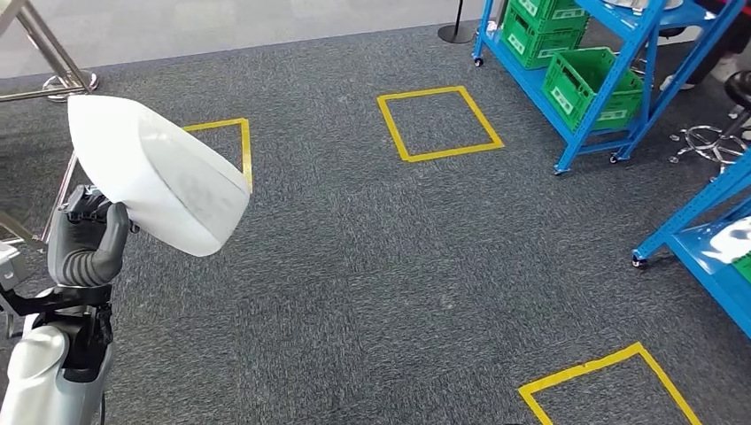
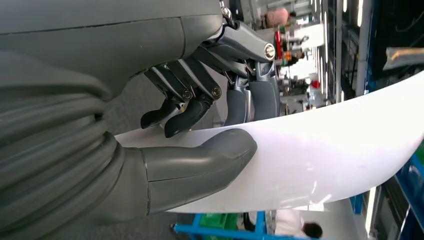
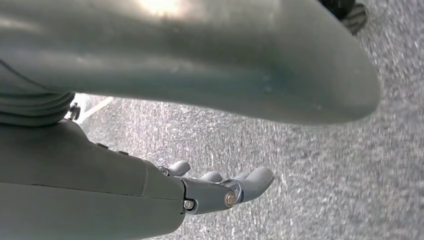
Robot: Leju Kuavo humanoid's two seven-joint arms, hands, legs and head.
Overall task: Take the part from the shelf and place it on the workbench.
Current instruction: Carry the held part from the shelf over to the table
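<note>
The large white curved part (image 1: 159, 173) rides high at ten o'clock in the head view, clamped at its lower edge by the left hand (image 1: 89, 239) above the grey carpet (image 1: 372, 266), with the blue shelf (image 1: 576, 80) of green crates (image 1: 592, 84) away at two o'clock; held at one edge, it could swing or slip as the robot walks. The left wrist view shows the thumb (image 2: 200, 162) on one face and the dark fingers (image 2: 185, 112) on the other, while the right wrist view shows the right hand (image 3: 220, 187) empty, fingers loosely extended.
</note>
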